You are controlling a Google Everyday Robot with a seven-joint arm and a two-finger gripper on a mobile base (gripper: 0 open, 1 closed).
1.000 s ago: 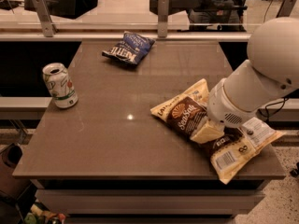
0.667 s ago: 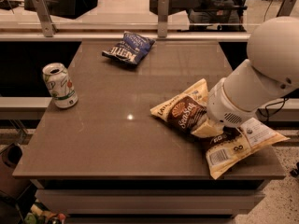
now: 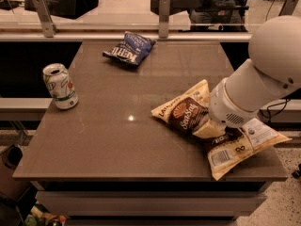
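Brown chip bag (image 3: 184, 113) lies on the right half of the worktop (image 3: 117, 145), reaching to the near edge. The claw (image 3: 221, 133) is down at this bag's middle, where it is folded. The white arm (image 3: 254, 86) comes in from the far right and covers most of the claw. Whether the claw is released, clenched or grasping the bag cannot be told from this view.

Relation noted: the brown chip bag lies under the claw and sticks out on both sides of it, touching it. Its long axis runs from far left to near right, and its far-right corner is hidden behind the arm. The bag's near end lies on the near-right side of the claw, partly under the arm. Its near-left corner reaches past the worktop's near edge. The bag's two halves meet beneath the claw; which one lies on top cannot be determined.

Elsewhere: a blue chip bag (image 3: 129, 50) lies at the far middle and a can (image 3: 60, 86) stands upright by the left edge, both well apart from the claw.
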